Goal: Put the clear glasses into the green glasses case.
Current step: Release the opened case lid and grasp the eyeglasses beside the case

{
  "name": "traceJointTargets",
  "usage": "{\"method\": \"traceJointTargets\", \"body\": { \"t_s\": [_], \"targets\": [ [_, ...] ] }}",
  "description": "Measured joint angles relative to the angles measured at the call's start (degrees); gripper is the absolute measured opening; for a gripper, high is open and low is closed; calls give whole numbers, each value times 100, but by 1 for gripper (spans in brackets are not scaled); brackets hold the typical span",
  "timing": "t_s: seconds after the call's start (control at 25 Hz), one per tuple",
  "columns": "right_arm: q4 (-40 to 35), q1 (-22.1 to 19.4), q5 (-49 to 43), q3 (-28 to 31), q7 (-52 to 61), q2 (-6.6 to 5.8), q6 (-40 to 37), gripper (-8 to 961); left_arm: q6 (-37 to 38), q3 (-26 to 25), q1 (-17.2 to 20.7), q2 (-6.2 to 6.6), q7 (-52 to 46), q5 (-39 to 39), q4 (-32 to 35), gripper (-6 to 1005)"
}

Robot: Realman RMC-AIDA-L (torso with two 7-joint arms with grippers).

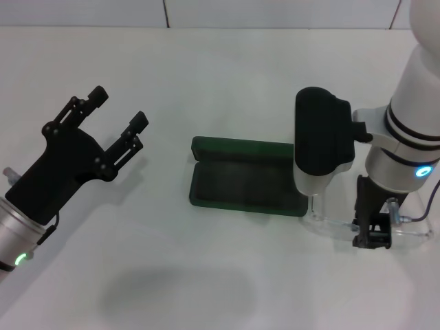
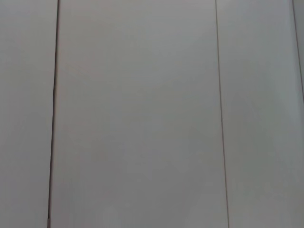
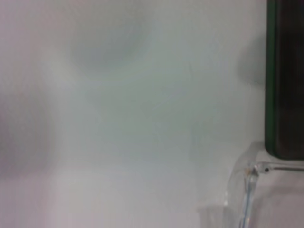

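The green glasses case (image 1: 195, 184) lies open in the middle of the table, its dark inside bare. The clear glasses (image 1: 330, 225) lie on the table just right of the case, one end touching its near right corner. My right gripper (image 1: 373, 237) points straight down onto the middle of the glasses. The right wrist view shows an edge of the case (image 3: 285, 80) and one clear corner of the glasses (image 3: 247, 190). My left gripper (image 1: 122, 106) hangs open and empty above the table's left side, well away from the case.
The table top (image 1: 206, 82) is plain white, with a seam along its far edge. The left wrist view shows only pale panels (image 2: 142, 114) with dark seams.
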Motion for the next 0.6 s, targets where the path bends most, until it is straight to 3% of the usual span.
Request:
{"method": "traceJointTargets", "body": {
  "t_s": [0.6],
  "targets": [
    [-3, -4, -245, 99, 3, 5, -49, 184, -26, -7, -18, 2, 0, -19, 0, 744]
  ]
}}
